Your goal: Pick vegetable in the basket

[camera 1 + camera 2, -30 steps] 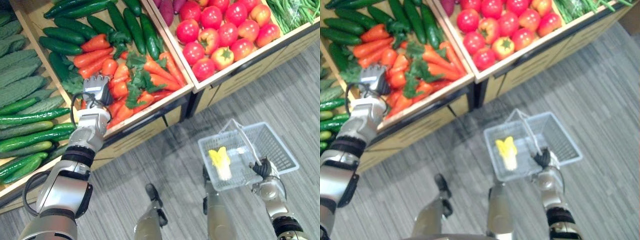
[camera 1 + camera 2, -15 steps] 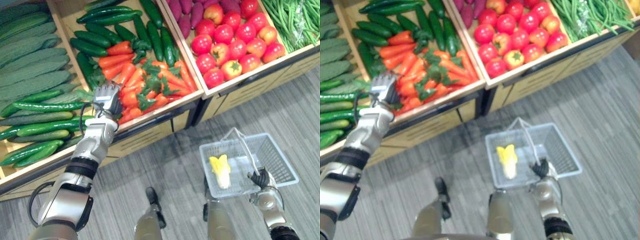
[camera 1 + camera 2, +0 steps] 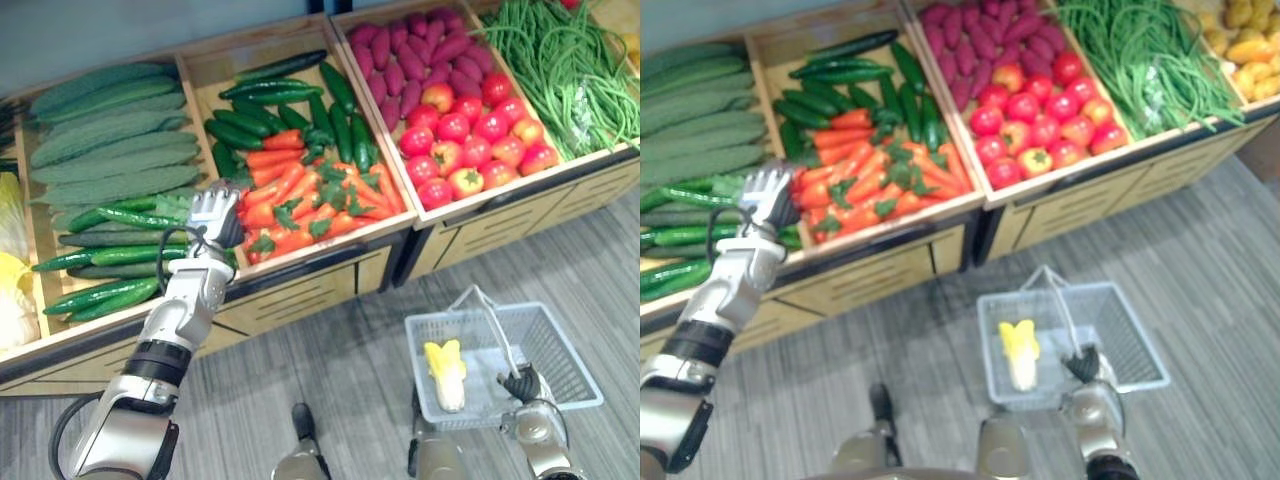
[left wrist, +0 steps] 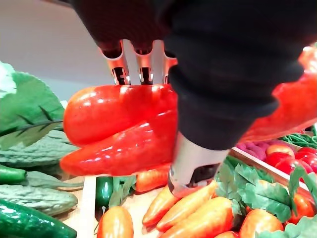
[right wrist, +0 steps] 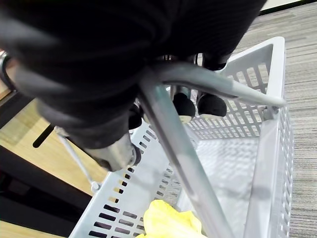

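Our left hand [image 3: 216, 208] is up at the left front corner of the carrot crate [image 3: 330, 243]. Its fingers [image 4: 141, 69] and thumb are clamped round an orange-red carrot [image 4: 119, 126], held just above the rest of the pile. Up off the floor in front of that crate and off to the right, our right hand [image 3: 522, 386] has its fingers [image 5: 210, 105] curled round the handle [image 5: 172, 134] of the grey plastic basket [image 3: 572, 348]. A yellow leafy vegetable [image 3: 445, 372] is lying inside it. The tomatoes [image 3: 460, 140] are one crate over to the right.

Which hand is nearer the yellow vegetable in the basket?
Right. The right hand grips the basket handle beside the yellow vegetable; the left hand holds a carrot at the far crate.
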`<state>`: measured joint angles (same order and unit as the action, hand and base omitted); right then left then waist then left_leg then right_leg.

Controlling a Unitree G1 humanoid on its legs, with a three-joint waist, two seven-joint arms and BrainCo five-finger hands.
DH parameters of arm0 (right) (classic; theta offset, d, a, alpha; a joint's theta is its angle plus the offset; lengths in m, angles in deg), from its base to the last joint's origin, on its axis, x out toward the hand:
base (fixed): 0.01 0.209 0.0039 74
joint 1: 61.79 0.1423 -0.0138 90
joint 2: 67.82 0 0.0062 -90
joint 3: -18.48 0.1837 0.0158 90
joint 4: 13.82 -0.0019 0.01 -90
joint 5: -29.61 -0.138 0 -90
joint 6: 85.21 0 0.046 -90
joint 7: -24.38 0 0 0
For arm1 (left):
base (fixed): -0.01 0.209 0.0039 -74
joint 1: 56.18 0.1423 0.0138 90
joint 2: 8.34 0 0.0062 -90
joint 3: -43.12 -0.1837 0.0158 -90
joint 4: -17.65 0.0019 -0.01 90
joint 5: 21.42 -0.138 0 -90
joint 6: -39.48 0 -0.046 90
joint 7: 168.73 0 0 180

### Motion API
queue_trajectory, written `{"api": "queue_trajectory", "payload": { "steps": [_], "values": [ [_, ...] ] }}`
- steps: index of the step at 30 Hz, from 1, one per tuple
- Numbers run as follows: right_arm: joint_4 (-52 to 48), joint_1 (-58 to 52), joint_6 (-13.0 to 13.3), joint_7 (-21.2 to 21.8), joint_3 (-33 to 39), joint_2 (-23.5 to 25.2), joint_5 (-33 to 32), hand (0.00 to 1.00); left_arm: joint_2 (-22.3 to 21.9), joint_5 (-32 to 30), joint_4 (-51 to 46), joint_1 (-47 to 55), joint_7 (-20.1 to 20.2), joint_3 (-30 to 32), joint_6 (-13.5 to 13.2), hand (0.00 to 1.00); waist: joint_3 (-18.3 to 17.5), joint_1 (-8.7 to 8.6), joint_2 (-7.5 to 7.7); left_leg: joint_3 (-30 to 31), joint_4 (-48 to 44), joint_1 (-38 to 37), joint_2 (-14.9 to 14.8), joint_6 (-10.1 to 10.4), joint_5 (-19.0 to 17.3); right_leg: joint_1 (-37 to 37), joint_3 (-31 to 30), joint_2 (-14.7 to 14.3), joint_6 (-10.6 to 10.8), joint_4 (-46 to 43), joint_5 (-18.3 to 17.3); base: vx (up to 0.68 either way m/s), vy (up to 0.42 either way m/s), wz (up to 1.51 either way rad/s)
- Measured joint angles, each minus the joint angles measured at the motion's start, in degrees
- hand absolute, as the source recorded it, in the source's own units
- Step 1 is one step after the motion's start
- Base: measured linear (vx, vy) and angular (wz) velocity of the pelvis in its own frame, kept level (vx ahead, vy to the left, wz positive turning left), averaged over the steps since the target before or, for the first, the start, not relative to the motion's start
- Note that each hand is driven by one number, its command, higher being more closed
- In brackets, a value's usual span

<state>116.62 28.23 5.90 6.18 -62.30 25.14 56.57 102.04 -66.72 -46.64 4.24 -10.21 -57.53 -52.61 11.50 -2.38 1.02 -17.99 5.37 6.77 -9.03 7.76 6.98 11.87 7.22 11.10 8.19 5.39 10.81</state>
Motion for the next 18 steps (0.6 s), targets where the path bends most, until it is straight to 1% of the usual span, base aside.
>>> {"api": "queue_trajectory", "payload": {
  "steps": [4, 7, 9, 10, 11, 13, 14, 15, 18],
  "values": [
    [0.29, -0.28, 0.0, 0.0, 0.37, 0.0, 0.0, 1.0, 0.0, -0.01, -1.42, 1.06, 0.04, -0.01, -0.39, 1.0, -0.71, 0.08, -0.6, 0.39, 0.06, -0.02, -0.08, 0.19, 0.1, -0.4, 0.34, -0.03, -0.22, 0.43, -0.19, -0.01, 0.014, 0.04],
    [0.79, -0.26, -0.01, 0.06, 0.88, 0.01, 0.02, 1.0, 0.15, 0.01, -7.83, 2.04, 0.19, -0.15, -0.84, 1.0, -0.96, 0.34, -0.59, 0.89, 0.3, -0.01, -0.06, 0.3, 0.17, -0.6, 0.45, 0.01, 0.01, 0.43, -0.04, 0.0, 0.023, 0.05],
    [1.05, -0.46, -0.37, 0.14, 0.96, 0.0, 0.09, 1.0, 0.46, 0.06, -12.54, 3.23, 0.46, -1.23, -2.36, 1.0, -2.07, 0.67, -0.61, 0.93, 0.28, -0.05, -0.05, 0.29, 0.17, -0.63, 0.42, 0.0, 0.1, 0.44, 0.07, 0.03, 0.017, 0.01],
    [1.09, -0.46, -0.44, 0.19, 0.96, -0.01, 0.16, 1.0, 1.48, 0.14, -16.05, 3.65, 0.59, -3.39, -3.8, 1.0, -3.17, 0.78, -0.61, 1.05, 0.2, -0.09, -0.07, 0.12, 0.29, -0.77, 0.44, -0.05, -0.16, 0.48, 0.29, 0.06, 0.031, 0.02],
    [1.09, -0.31, -0.44, 0.22, 0.96, -0.03, 0.19, 1.0, 1.91, 0.14, -17.37, 3.68, 0.62, -4.24, -4.61, 1.0, -3.4, 0.77, -0.58, 1.08, 0.13, -0.29, -0.07, 0.12, 0.29, -1.01, 0.47, -0.05, -0.16, 0.48, 0.3, 0.07, 0.041, 0.02],
    [1.43, 0.27, -0.44, 0.44, 0.91, -0.3, 0.28, 1.0, 2.54, 0.3, -22.05, 4.03, 1.22, -7.06, -6.8, 1.0, -5.1, 0.79, -0.62, 1.05, 0.11, -0.49, -0.04, 0.15, 0.26, -1.22, 0.46, -0.02, -0.13, 0.47, 0.34, 0.04, 0.041, 0.0],
    [1.74, 0.61, -0.44, 0.47, 0.8, -0.42, 0.32, 1.0, 2.56, 0.5, -23.07, 4.03, 1.49, -7.67, -7.3, 1.0, -5.38, 0.81, -0.59, 1.04, 0.11, -0.57, -0.04, 0.15, 0.26, -1.28, 0.45, -0.02, -0.13, 0.47, 0.34, 0.03, 0.039, -0.02],
    [2.65, 1.62, -0.44, 0.52, -0.06, -0.92, 0.55, 1.0, 2.57, 2.18, -24.94, 4.03, 1.66, -9.13, -8.06, 1.0, -5.45, 0.81, -0.56, 0.96, 0.12, -0.97, -0.04, 0.16, 0.26, -1.6, 0.35, -0.03, -0.13, 0.47, 0.33, 0.0, 0.0, 0.0],
    [3.3, 3.18, -0.47, 1.08, -0.85, -1.5, 0.76, 1.0, 2.56, 4.67, -28.04, 4.03, 2.13, -12.74, -9.84, 1.0, -5.67, 0.82, -0.66, 0.73, 0.44, -1.72, -0.04, 0.25, 0.18, -2.1, 0.11, -0.02, 0.13, 0.48, -0.01, -0.02, 0.033, -0.05]
  ]
}}
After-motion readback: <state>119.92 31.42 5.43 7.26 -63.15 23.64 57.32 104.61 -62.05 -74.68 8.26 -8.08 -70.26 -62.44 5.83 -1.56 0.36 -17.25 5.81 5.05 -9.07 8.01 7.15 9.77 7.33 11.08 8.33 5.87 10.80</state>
